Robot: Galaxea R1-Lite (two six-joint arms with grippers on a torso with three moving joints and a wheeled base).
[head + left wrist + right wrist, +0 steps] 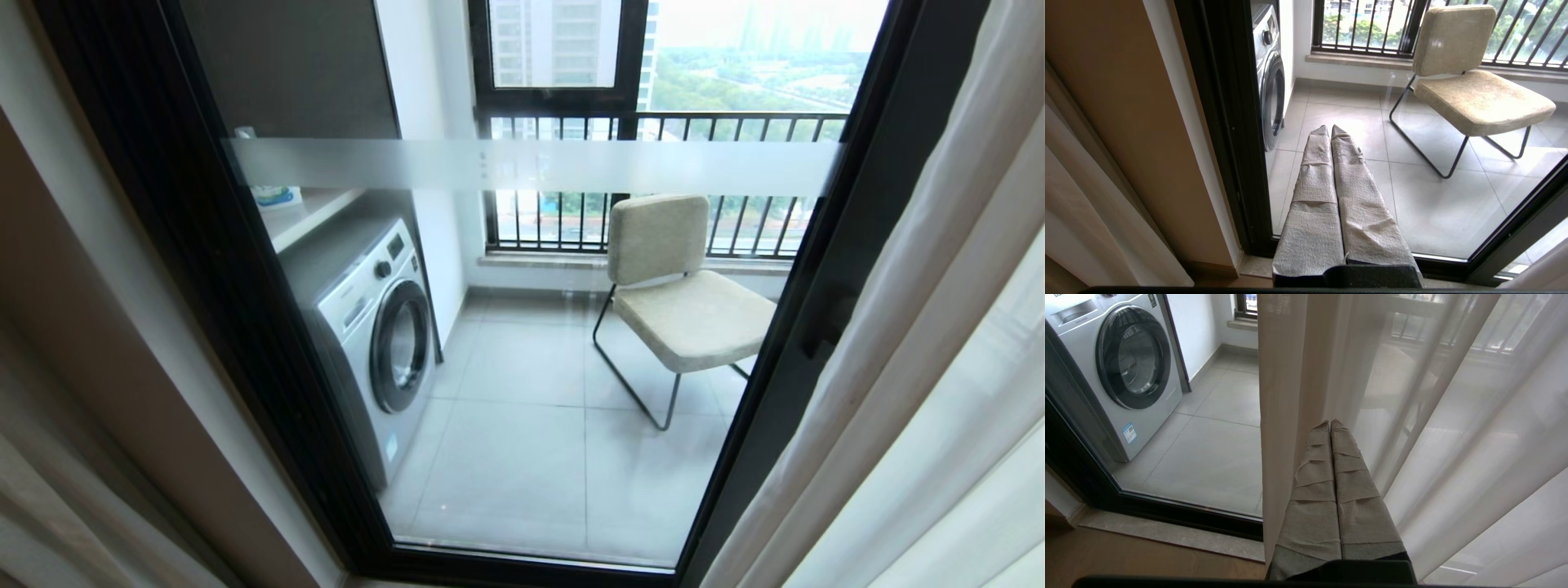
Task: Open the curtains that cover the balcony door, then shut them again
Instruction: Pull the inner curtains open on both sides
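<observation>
Curtains hang drawn aside at both edges of the head view, door uncovered; a washer and chair stand behind its glass. Left gripper is pressed together, empty, facing the glass. Right gripper likewise, empty, against the sheer curtain.

The balcony door glass blocks passage ahead; its black frame flanks both sides. The curtains hang drawn aside right of the frame, their sheer layer just beside the right gripper, fingers pressed together. Space before the glass is unobstructed.
</observation>
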